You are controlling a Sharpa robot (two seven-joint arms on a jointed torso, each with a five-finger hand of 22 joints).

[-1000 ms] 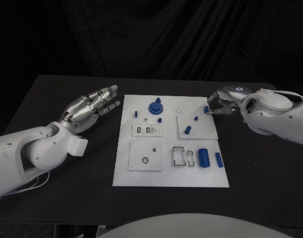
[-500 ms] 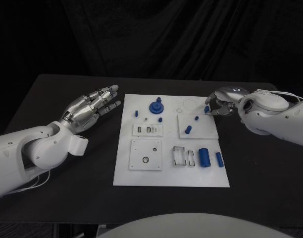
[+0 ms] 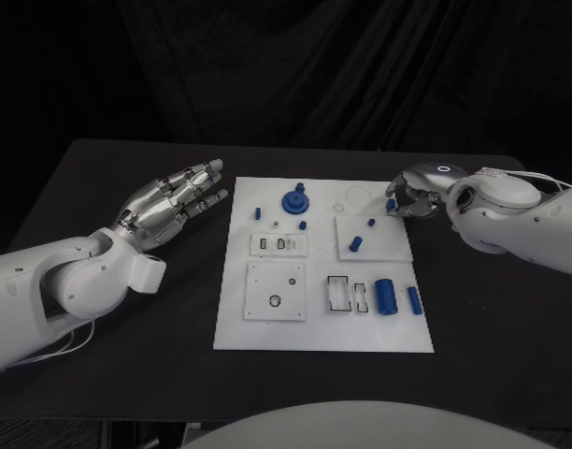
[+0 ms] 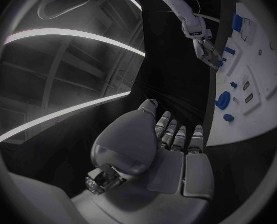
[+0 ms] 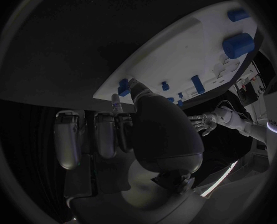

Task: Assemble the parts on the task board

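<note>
my right hand [image 3: 419, 195] reaches around a small blue part [image 3: 390, 206] at the task board's [image 3: 316, 337] far right edge; a loose pinch could drop it. left hand [image 3: 167, 206] hovers flat, empty.

My head camera looks down on the counter [image 3: 124, 374] from above, taking in the whole task board [image 3: 324, 332]. Each wrist camera sits close behind its own hand, the left hand [image 4: 169, 154] and the right hand [image 5: 132, 134]; all three views share the board.
</note>
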